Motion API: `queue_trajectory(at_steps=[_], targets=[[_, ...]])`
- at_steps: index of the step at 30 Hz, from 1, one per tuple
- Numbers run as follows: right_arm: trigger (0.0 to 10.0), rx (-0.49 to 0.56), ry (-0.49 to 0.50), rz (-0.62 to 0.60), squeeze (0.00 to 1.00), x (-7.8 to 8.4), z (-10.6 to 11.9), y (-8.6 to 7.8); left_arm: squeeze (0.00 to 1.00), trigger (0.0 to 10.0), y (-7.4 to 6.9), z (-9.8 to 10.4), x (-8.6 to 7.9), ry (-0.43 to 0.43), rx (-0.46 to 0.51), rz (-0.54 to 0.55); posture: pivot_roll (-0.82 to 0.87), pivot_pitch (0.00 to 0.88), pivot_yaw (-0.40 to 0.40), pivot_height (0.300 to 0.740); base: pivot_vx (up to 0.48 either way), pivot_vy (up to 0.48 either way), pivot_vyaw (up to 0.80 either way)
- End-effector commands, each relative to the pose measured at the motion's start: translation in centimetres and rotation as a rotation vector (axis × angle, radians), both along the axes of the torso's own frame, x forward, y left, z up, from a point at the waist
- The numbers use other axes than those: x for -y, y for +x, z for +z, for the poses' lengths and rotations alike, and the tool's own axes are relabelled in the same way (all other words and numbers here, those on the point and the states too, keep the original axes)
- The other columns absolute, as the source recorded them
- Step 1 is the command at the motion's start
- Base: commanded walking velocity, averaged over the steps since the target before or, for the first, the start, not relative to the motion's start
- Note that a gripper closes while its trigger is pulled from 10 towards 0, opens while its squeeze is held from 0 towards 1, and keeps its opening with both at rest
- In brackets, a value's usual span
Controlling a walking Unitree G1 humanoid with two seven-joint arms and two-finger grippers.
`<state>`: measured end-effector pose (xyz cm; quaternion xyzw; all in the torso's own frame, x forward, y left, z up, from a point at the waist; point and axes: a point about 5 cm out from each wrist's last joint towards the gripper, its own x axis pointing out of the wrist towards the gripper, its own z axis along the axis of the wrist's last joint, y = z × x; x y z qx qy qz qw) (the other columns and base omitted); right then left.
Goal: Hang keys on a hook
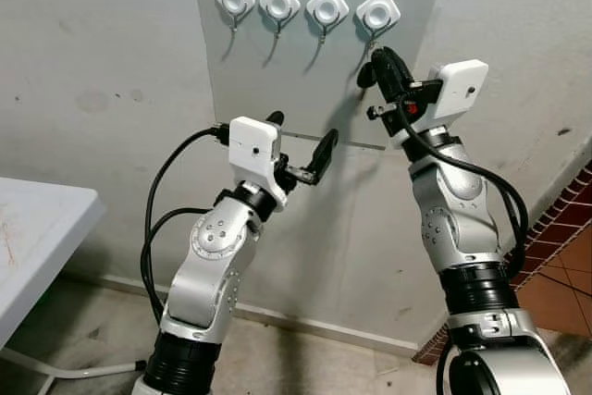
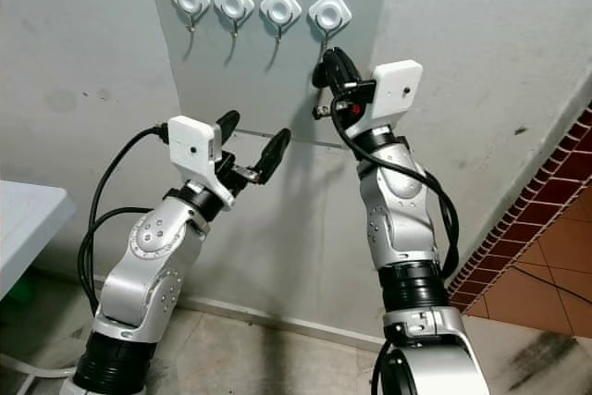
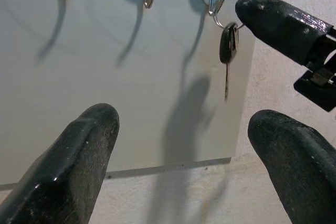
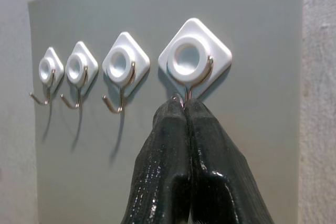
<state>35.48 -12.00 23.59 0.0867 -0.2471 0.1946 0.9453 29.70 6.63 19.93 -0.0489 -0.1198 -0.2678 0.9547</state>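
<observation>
Four white diamond-shaped hooks with metal prongs sit in a row on a grey wall panel (image 1: 277,71). My right gripper (image 1: 370,67) is raised to the rightmost hook (image 1: 377,13) and is shut on the key ring (image 3: 224,13). Its fingertips (image 4: 184,107) press together just under that hook's prong. A dark key (image 3: 228,45) dangles from the ring, and the ring touches the prong. My left gripper (image 1: 303,136) is open and holds nothing. It is lower on the panel, pointing up towards the hooks.
The other three hooks (image 1: 279,0) are bare. A white table (image 1: 37,228) stands at the left. Red brick tiling (image 1: 564,238) borders the wall at the lower right.
</observation>
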Motion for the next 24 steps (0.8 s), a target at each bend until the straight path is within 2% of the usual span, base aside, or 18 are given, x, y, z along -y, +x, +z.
queue_trajectory(at_steps=[1,17,24], targets=[[10.0,0.022,0.027,-0.004,0.0,0.1,0.9,0.3,0.0,10.0,0.0,0.5,0.1,-0.003,0.013,0.001,-0.05,0.002,-0.039,0.74,0.0,0.0,0.0],[10.0,-0.018,0.087,0.02,0.0,-0.1,0.4,0.7,0.0,10.0,-0.2,0.4,0.3,-0.02,0.008,0.005,-0.04,0.0,-0.049,0.74,0.0,0.0,0.0],[10.0,-0.08,0.154,0.021,0.0,0.0,-0.7,0.7,0.0,10.0,-0.1,0.5,0.3,-0.025,0.007,0.009,-0.04,0.0,-0.051,0.74,0.0,0.0,0.0]])
